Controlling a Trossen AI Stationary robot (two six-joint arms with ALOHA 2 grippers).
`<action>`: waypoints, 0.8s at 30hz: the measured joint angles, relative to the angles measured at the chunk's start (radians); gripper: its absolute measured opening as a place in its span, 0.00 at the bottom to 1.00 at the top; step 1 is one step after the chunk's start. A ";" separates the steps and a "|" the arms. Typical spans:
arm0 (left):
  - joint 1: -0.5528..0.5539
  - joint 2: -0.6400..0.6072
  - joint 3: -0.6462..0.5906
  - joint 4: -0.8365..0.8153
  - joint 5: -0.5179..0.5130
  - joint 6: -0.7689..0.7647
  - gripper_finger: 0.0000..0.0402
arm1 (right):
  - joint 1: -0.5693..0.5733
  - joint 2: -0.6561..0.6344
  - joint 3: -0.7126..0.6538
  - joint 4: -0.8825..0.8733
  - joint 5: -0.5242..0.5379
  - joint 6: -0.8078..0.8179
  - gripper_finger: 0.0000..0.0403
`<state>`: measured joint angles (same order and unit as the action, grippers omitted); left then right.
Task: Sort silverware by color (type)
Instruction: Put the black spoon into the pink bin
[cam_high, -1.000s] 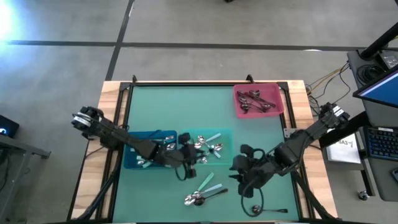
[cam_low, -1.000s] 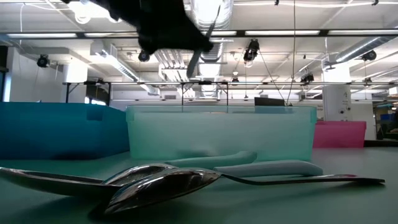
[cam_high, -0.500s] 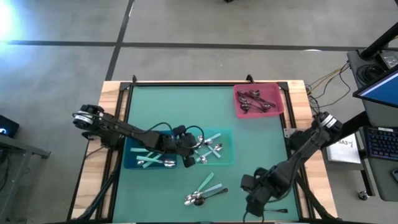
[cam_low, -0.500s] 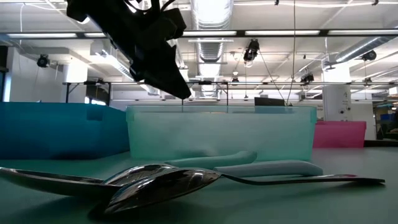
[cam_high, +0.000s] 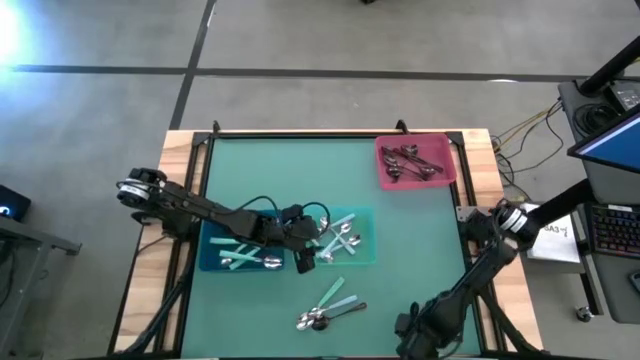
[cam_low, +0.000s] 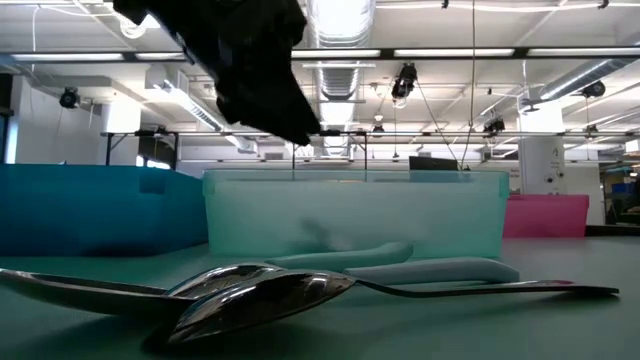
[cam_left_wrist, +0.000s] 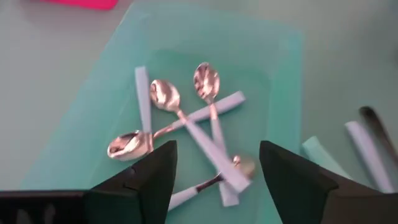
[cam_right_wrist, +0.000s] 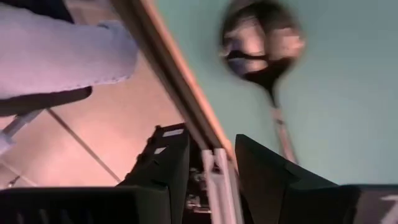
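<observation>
My left gripper (cam_high: 306, 252) hangs open over the left edge of the light teal bin (cam_high: 366, 258), with nothing between its fingers. In that bin lie several teal-handled spoons (cam_left_wrist: 186, 121). The blue bin (cam_high: 212, 262) beside it holds a few spoons, and the pink bin (cam_high: 442, 148) holds dark ones. A few loose spoons (cam_high: 325, 310) lie on the mat near the front. My right gripper (cam_high: 410, 326) is open at the table's near edge, and a dark spoon (cam_right_wrist: 262, 43) lies on the mat just beyond its fingers.
The table's wooden frame and near rail (cam_right_wrist: 180, 93) run under my right gripper. In the low view two shiny spoons (cam_low: 255, 295) and a teal handle (cam_low: 430, 268) lie in front of the teal bin. Bare green mat (cam_high: 300, 170) lies at the far left and middle.
My left gripper has opened over the teal bin; the spoon no longer hangs from it. My right arm has swung toward the table's near edge.
</observation>
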<state>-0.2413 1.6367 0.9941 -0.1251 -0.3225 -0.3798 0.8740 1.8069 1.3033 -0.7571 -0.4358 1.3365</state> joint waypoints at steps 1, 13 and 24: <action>0.000 0.000 0.010 -0.001 0.000 0.005 0.53 | 0.005 0.009 0.000 0.019 -0.001 0.002 0.30; -0.005 0.000 0.146 -0.020 0.000 0.111 0.46 | 0.016 0.043 -0.002 -0.086 0.069 -0.018 0.29; -0.018 0.000 0.242 -0.132 0.000 0.136 0.46 | 0.016 0.122 -0.001 -0.092 0.065 -0.070 0.26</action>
<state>-0.2590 1.6367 1.2360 -0.2566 -0.3222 -0.2436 0.8902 1.9292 1.3025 -0.8494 -0.3710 1.2661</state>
